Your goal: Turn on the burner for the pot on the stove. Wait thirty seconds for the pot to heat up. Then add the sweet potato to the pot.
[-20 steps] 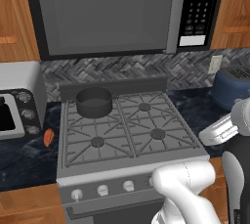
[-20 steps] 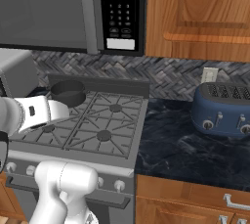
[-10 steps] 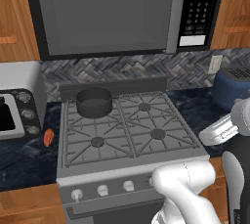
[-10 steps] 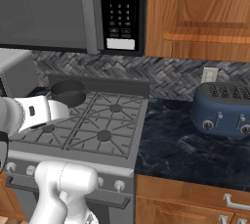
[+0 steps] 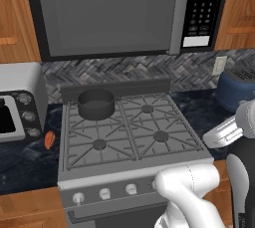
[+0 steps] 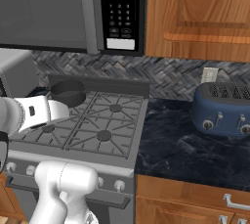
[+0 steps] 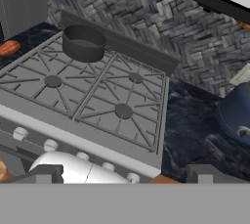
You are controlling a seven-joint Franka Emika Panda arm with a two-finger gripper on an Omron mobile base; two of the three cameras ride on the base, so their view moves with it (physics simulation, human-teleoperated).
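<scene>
Nothing has shifted since the earlier frames: arm, pot and vegetable sit as they did. Your tool (image 7: 124,174) stands with its jaws spread to their widest and nothing between them, poised above the front edge of the stove (image 5: 130,165) and looking across the grates.

Working outward in the hand view: the white knobs (image 7: 50,145) run along the front panel nearest the tool. The pot (image 7: 84,42) sits at about 11 o'clock on the rear burner, seated squarely on its grate. In the left base view the same pot (image 5: 96,103) occupies the back-left position. None of the burners shows a flame, so I judge the first step not yet done.

The sweet potato (image 5: 49,140) lies on the dark table just beside the stove's left edge, at about 9 o'clock from the cooktop, near the toaster oven (image 5: 19,102). Expect it to be light, rigid and smooth-skinned, likely to roll. Take it across the narrow middle, jaws square to its long axis.
</scene>
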